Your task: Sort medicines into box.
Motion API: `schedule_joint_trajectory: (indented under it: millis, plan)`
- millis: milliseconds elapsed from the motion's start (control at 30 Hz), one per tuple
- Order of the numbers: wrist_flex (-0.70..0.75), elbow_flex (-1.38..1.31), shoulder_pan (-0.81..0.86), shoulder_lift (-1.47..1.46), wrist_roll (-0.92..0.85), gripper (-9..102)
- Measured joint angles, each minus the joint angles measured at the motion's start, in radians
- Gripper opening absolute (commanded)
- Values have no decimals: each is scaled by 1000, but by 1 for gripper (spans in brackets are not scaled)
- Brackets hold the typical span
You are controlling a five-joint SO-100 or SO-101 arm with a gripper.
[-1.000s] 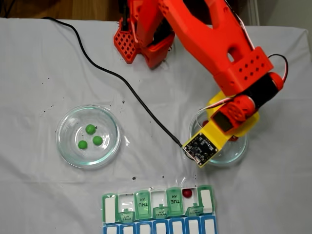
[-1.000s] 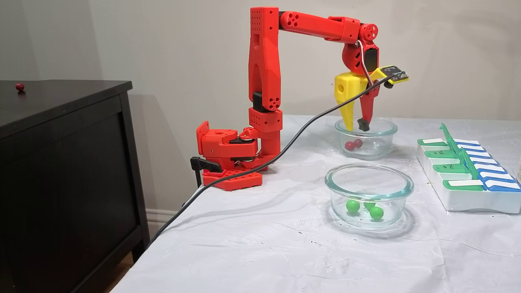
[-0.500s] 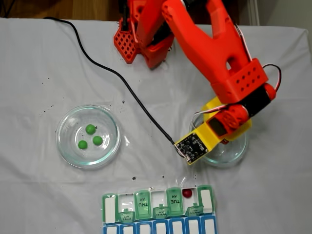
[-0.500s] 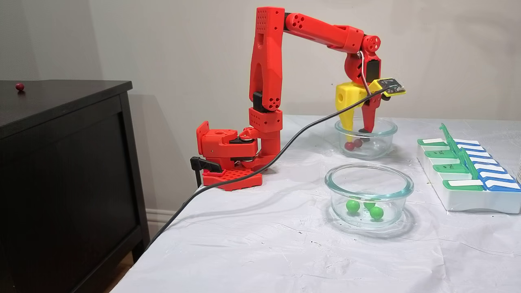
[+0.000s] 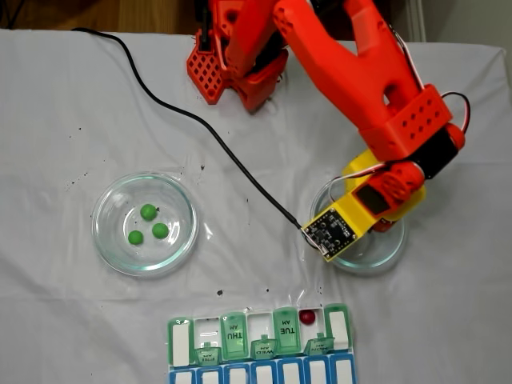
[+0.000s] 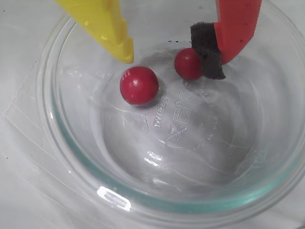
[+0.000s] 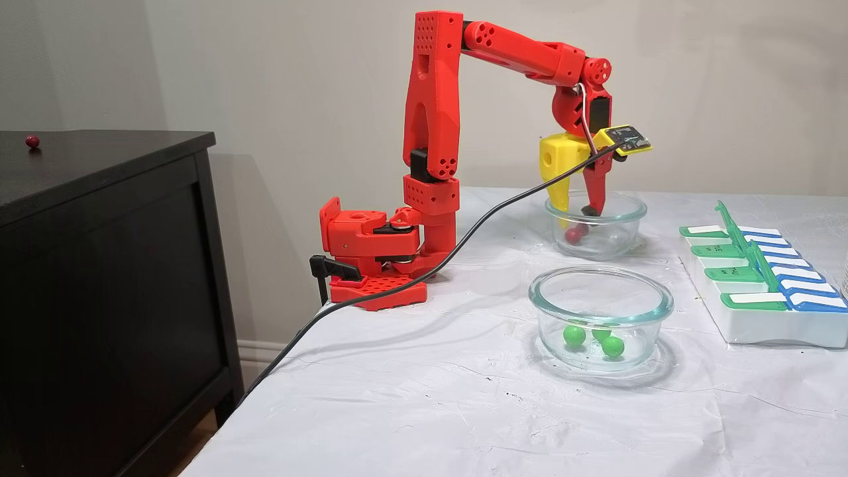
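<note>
The gripper [image 6: 174, 55] is held partly open inside a glass dish [image 6: 62, 157], gripping nothing. Two red balls [image 6: 138, 85] are seen on the dish floor; one [image 6: 187, 63] touches the red finger's dark pad [image 6: 208, 52]. Three green balls [image 5: 149, 212] are seen in a second dish [image 5: 108, 248]. One red ball [image 5: 307, 317] is lodged in an open compartment of the box [image 5: 180, 342].

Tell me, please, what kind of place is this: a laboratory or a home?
Probably a room in a home, used as a hobby robot bench: a dark wooden cabinet beside the table, a plain painted wall, and a wrinkled white cloth as table cover.
</note>
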Motion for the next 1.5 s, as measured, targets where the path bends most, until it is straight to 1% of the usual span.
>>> schedule_joint_trajectory:
  millis: [233, 433, 767, 1100, 1233, 1367, 1500]
  plan:
    - [-8, 0, -2, 0, 0, 25]
    - [-23, 5, -2, -29, 0, 27]
    - [-23, 11, -18, -71, 0, 27]
    - [32, -11, -44, -71, 41, 28]
    - [72, -41, -67, -72, 87, 31]
    - [112, -63, -91, -72, 130, 31]
    - [126, -72, -103, -97, 155, 34]
